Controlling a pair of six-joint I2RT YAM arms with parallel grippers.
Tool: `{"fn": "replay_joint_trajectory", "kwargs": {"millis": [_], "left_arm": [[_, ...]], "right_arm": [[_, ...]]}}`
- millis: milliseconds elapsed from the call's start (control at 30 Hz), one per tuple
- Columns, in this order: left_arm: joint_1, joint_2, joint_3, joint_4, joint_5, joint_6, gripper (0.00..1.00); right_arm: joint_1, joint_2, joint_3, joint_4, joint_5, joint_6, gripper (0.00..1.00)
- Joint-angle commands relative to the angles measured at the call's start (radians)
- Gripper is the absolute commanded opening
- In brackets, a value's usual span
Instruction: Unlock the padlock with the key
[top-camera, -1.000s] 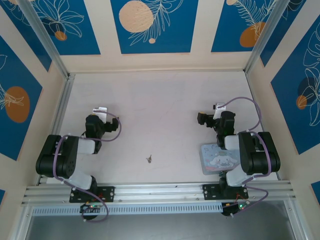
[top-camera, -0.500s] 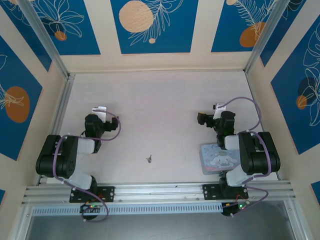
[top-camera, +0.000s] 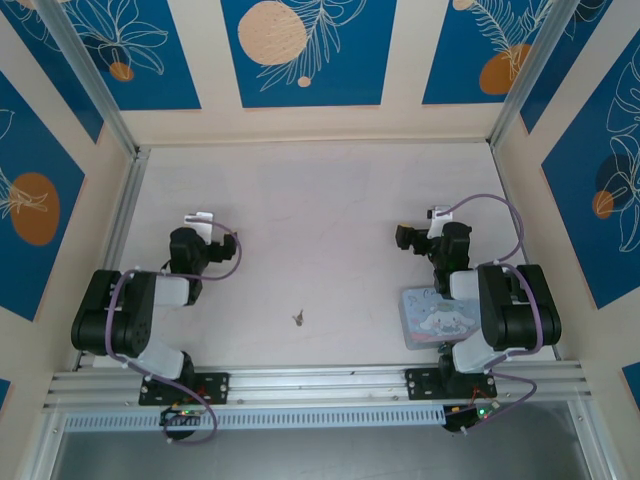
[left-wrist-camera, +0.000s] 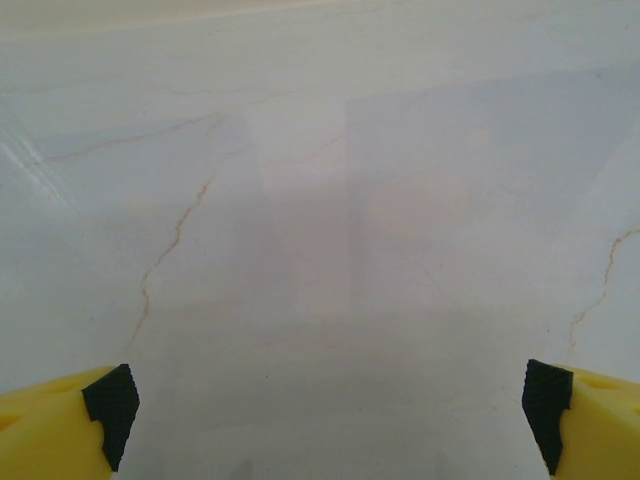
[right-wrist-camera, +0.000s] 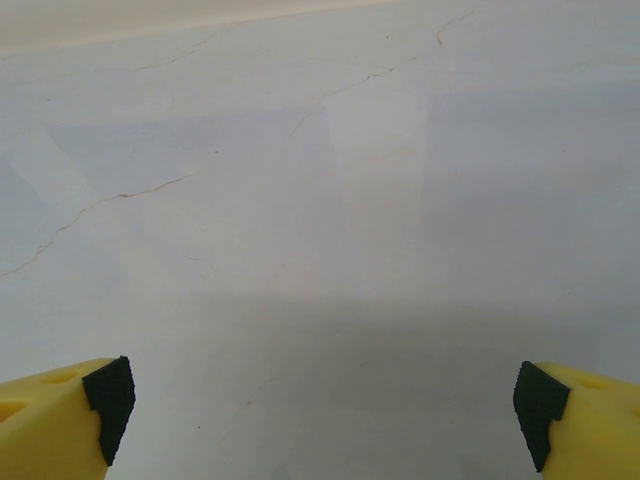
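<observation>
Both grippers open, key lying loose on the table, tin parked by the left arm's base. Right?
One slip: the tin sits by the right arm, partly under it, not the left one; the top external view shows it. The rest stands: the left gripper and right gripper are open, and the key lies loose on the table.

I look down on a pale table (top-camera: 330, 200), marbled with thin brownish veins (left-wrist-camera: 175, 240). At four o'clock a light blue tin (top-camera: 420, 322) printed with a white cartoon figure lies flat, close to the metal rail (top-camera: 320, 380) at six. Cream walls (top-camera: 320, 123) ring the table. At twelve hangs a blue panel (top-camera: 340, 60) with a peach disc (top-camera: 272, 32) and white leaves.
</observation>
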Motion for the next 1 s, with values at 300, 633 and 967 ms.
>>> {"fn": "replay_joint_trajectory", "kwargs": {"millis": [300,633,967], "left_arm": [[0.014,-0.168,0.186,-0.374,-0.029,-0.039,1.00],[-0.042,-0.298,0.347,-0.734,0.042,-0.263,1.00],[-0.302,-0.308,0.486,-1.019,0.062,-0.464,1.00]], "right_arm": [[-0.019,-0.254,0.180,-0.469,0.158,0.165,0.99],[-0.121,-0.340,0.489,-1.082,-0.080,0.457,0.99],[-0.133,-0.413,0.617,-1.621,-0.051,0.602,0.99]]}}
